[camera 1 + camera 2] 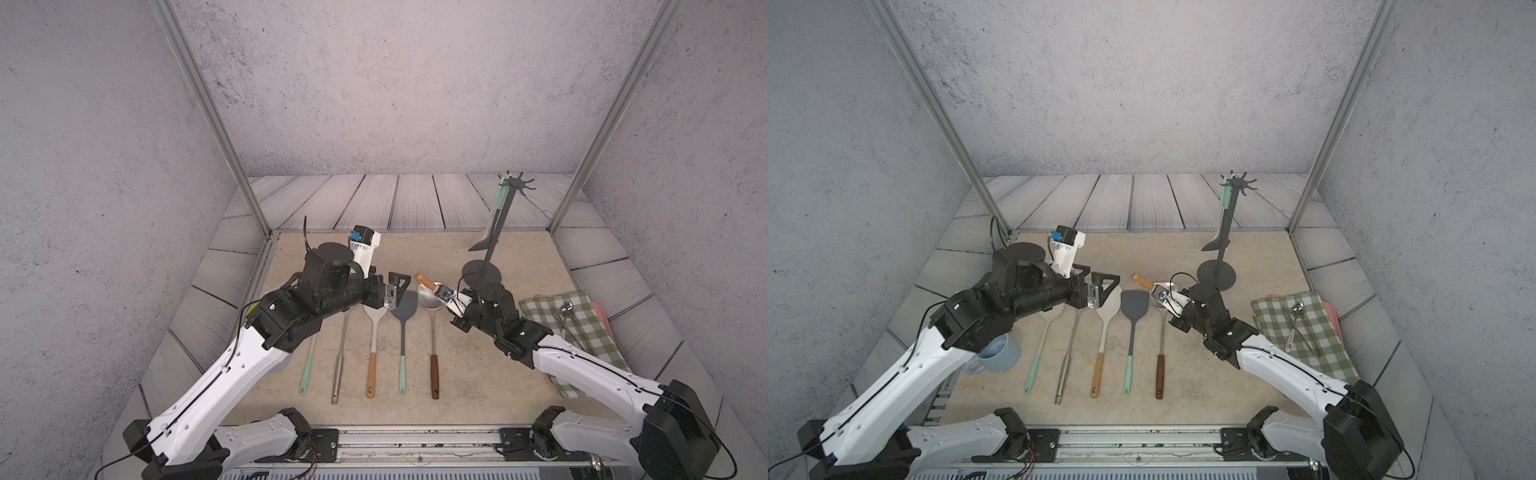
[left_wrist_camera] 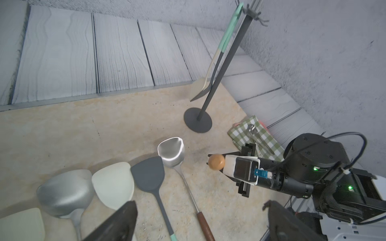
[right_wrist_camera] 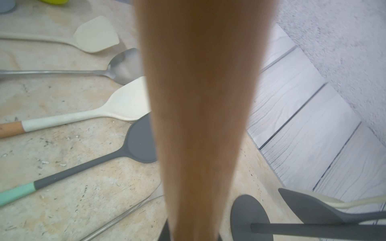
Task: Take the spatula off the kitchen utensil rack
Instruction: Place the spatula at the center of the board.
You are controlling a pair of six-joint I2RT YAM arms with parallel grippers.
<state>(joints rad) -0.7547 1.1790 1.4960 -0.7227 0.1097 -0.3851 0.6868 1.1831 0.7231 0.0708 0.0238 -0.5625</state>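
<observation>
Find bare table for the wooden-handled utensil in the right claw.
Bare: table behind the utensil row, beside the rack; also between ladle and cloth. Crowded: the row itself.

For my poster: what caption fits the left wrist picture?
Two spatulas hang on the rack; the right tool grips a wooden handle.

A beige stone-look tabletop [image 1: 436, 249] is bordered by pale wood-grain panels [image 1: 374, 199]; behind it, grey textured walls [image 1: 374, 83] are framed by 2 metal posts [image 1: 218, 124], seemingly aluminium.
</observation>
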